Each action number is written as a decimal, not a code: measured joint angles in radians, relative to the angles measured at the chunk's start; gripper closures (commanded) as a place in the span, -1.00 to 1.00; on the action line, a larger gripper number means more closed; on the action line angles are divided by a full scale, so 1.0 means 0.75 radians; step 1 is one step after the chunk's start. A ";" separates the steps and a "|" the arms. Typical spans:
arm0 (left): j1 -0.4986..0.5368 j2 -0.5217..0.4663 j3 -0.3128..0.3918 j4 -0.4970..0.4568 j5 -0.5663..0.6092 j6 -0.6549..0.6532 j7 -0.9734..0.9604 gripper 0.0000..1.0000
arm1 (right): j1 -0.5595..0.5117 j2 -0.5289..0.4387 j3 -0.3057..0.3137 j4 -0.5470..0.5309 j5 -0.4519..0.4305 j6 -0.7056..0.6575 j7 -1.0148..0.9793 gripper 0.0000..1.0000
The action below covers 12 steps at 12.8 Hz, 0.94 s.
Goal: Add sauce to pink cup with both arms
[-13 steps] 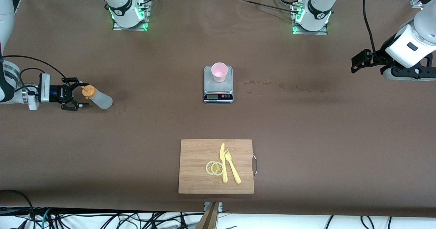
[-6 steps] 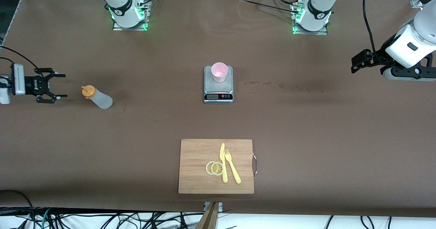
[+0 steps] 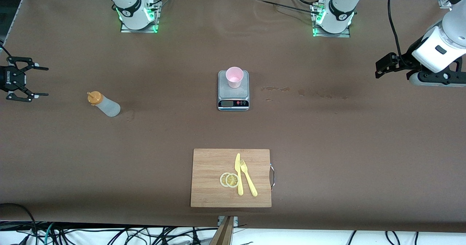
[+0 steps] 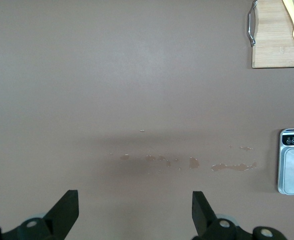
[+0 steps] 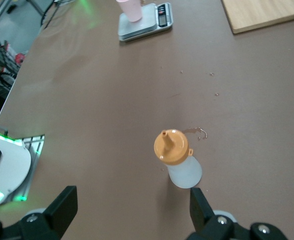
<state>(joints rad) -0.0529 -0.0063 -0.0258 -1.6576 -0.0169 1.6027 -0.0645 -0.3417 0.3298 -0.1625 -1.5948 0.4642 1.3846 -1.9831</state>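
Observation:
The sauce bottle (image 3: 104, 105), whitish with an orange cap, stands on the table toward the right arm's end; it also shows in the right wrist view (image 5: 178, 160). My right gripper (image 3: 43, 81) is open and empty, well apart from the bottle, at the table's end, and its own view shows the jaws wide (image 5: 132, 199). The pink cup (image 3: 234, 76) stands on the grey scale (image 3: 233, 94) at the table's middle. My left gripper (image 3: 380, 69) waits open and empty over the left arm's end of the table, with its jaws wide apart in the left wrist view (image 4: 134, 201).
A wooden cutting board (image 3: 211, 177) lies nearer to the front camera than the scale. On it are a yellow knife (image 3: 238, 174), a fork (image 3: 248, 177) and two lemon slices (image 3: 229, 180). Dried stains (image 3: 276, 89) mark the table beside the scale.
My right gripper has drawn back from the sauce bottle's cap toward the right arm's end of the table, open. The bottle stays where it was. The left arm has not moved.

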 measured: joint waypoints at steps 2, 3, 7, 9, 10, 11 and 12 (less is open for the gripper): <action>0.000 0.000 0.001 0.000 0.000 0.000 0.000 -1.00 | 0.030 -0.081 0.033 0.000 -0.066 0.040 0.197 -1.00; 0.000 0.000 0.001 0.000 0.000 0.000 0.000 -1.00 | 0.056 -0.119 0.040 -0.001 -0.103 0.060 0.302 -1.00; 0.000 0.000 0.001 0.001 0.000 0.000 0.000 -1.00 | 0.189 -0.245 0.071 -0.001 -0.299 0.161 0.708 -1.00; 0.001 0.000 0.002 0.001 0.000 0.000 0.000 -1.00 | 0.245 -0.280 0.077 -0.002 -0.364 0.218 0.935 -1.00; 0.001 0.000 0.002 0.001 0.000 0.000 0.000 -1.00 | 0.268 -0.292 0.080 -0.002 -0.384 0.250 1.067 -1.00; 0.001 0.000 0.002 0.001 0.000 0.000 0.000 -1.00 | 0.284 -0.300 0.086 -0.002 -0.392 0.284 1.196 -1.00; 0.001 0.000 0.002 0.001 0.000 0.000 0.000 -1.00 | 0.298 -0.307 0.095 -0.004 -0.397 0.318 1.316 -1.00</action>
<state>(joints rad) -0.0525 -0.0063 -0.0243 -1.6569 -0.0169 1.6027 -0.0645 -0.1181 0.0996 -0.0913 -1.5975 0.1661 1.6229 -0.9958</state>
